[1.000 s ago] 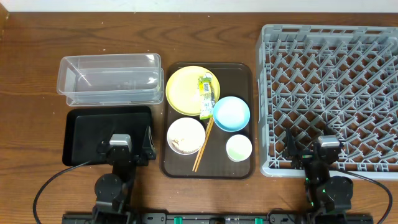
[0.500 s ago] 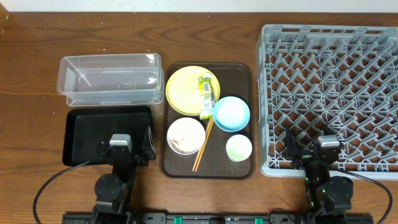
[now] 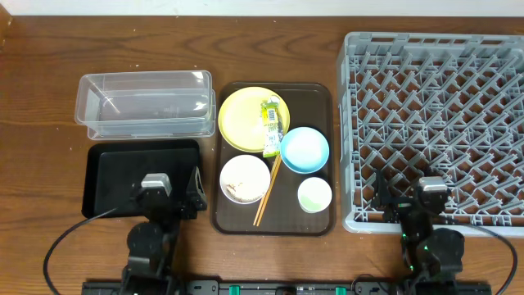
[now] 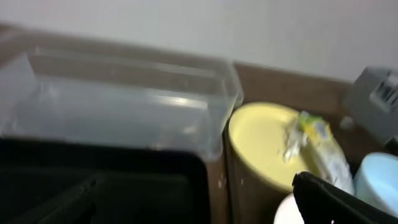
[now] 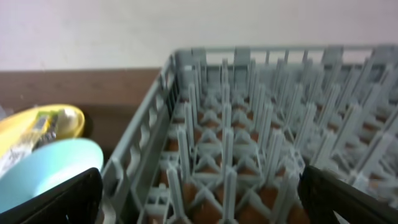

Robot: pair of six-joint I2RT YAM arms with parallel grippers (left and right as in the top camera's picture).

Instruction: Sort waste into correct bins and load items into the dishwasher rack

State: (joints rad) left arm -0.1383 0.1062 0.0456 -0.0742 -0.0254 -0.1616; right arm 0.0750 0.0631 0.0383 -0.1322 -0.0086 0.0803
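The crumpled snack wrapper [image 3: 271,123] lies on the yellow plate [image 3: 241,115], ahead of the left gripper [image 3: 164,195] and off to its right. The wrapper's near end reaches the rim of the light blue bowl [image 3: 304,150]. The rice scraps [image 3: 237,190] sit in the white bowl [image 3: 246,174], just right of that gripper, and the wooden chopsticks [image 3: 267,190] lie beside this bowl's right edge. The small white cup [image 3: 314,194] stands between the two grippers, nearer the right gripper [image 3: 419,206]. All of these rest on the brown tray [image 3: 321,98].

The left gripper hangs over the near end of the black tub [image 3: 115,176] with its fingers spread wide and nothing between them. The clear tub [image 3: 143,105] lies straight ahead of it, beyond the black one.

The right gripper is likewise spread wide and empty, above the near edge of the grey dishwasher rack [image 3: 438,123], whose pegs stretch away in front of it. In the right wrist view the plate and blue bowl show to its left. The bench [image 3: 41,164] is dark brown wood.
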